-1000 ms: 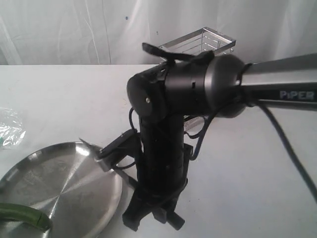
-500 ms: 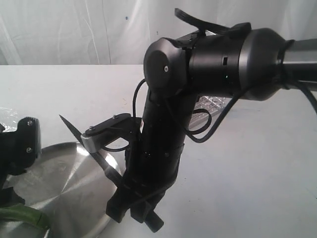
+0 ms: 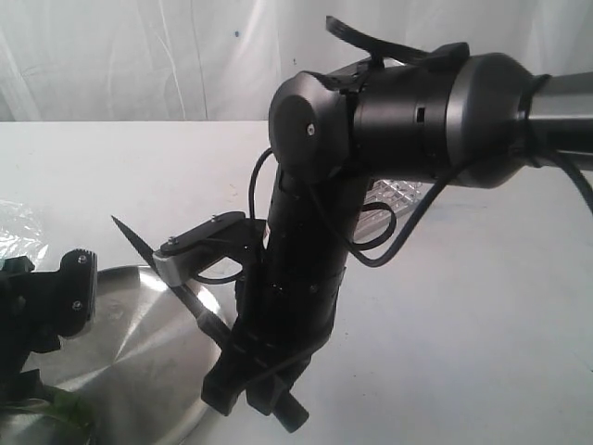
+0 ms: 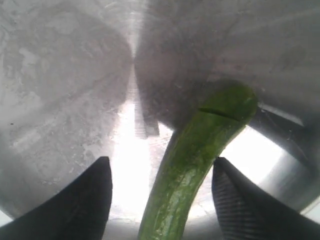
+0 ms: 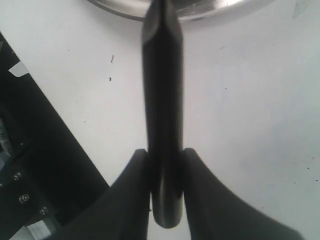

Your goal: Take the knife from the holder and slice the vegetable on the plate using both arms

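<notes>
Right wrist view: fingers (image 5: 165,172) clamped on knife (image 5: 162,110) handle.

A white counter (image 3: 463,306) fills the lower and middle frame. Behind it, across the top, hangs a wrinkled white curtain (image 3: 139,56). Crumpled clear plastic (image 3: 18,232) lies at the left edge. Light is soft, even.

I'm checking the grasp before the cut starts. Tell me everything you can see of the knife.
The knife has a smooth black rounded handle and a slim dark blade ending in a sharp point. The right gripper is shut on the handle, its fingers pressing both sides. In the exterior view the blade slants up and leftward, its tip raised above the plate, touching nothing there. Part of the blade is hidden behind the wrist camera housing.
</notes>
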Robot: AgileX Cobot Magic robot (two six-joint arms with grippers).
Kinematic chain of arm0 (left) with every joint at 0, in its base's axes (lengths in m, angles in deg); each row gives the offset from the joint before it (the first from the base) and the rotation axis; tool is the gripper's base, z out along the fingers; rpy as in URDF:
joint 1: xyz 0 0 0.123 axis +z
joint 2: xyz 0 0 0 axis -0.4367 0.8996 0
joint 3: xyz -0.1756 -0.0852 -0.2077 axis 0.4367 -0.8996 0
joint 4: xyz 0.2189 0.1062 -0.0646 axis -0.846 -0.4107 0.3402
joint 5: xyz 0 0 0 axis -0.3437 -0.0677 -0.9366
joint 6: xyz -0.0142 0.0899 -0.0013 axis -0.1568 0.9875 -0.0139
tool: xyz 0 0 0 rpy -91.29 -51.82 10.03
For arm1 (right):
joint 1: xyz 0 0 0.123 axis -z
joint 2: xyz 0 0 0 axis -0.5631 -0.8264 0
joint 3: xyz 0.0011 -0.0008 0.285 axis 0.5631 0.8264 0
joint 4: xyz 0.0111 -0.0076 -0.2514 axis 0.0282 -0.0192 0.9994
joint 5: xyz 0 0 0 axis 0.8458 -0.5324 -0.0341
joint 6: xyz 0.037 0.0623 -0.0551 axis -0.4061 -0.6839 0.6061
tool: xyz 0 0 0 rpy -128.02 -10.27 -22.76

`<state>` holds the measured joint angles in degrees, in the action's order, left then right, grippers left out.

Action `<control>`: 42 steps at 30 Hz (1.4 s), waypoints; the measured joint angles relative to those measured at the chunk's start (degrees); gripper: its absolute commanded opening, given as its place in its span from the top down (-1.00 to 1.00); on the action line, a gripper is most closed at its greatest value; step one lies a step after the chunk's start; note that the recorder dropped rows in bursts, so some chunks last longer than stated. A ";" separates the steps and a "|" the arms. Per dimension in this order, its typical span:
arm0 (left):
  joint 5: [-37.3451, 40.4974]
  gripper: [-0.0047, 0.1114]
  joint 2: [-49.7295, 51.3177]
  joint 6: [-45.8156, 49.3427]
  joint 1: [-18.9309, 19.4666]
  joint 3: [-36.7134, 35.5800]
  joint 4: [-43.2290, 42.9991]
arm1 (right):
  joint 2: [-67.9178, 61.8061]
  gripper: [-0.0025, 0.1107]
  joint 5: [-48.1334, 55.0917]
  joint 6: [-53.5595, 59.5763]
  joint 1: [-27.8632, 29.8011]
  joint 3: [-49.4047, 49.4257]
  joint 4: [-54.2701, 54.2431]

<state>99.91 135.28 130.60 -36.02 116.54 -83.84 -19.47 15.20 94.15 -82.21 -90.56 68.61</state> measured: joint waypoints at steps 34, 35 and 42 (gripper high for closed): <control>-7.61 0.90 5.87 -31.09 -3.27 3.87 1.30 | 0.00 0.90 -0.70 -4.55 7.66 0.00 -9.26; -6.79 0.85 6.62 -32.39 -3.27 4.18 1.30 | 0.00 0.90 -0.57 -4.66 7.66 0.00 -10.34; -5.00 0.00 11.45 -37.98 -3.27 4.80 1.30 | 0.00 0.90 1.62 -4.91 7.66 0.00 -12.41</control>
<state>94.91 146.74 92.62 -39.29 121.34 -82.54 -19.47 16.81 89.23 -74.55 -90.56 56.20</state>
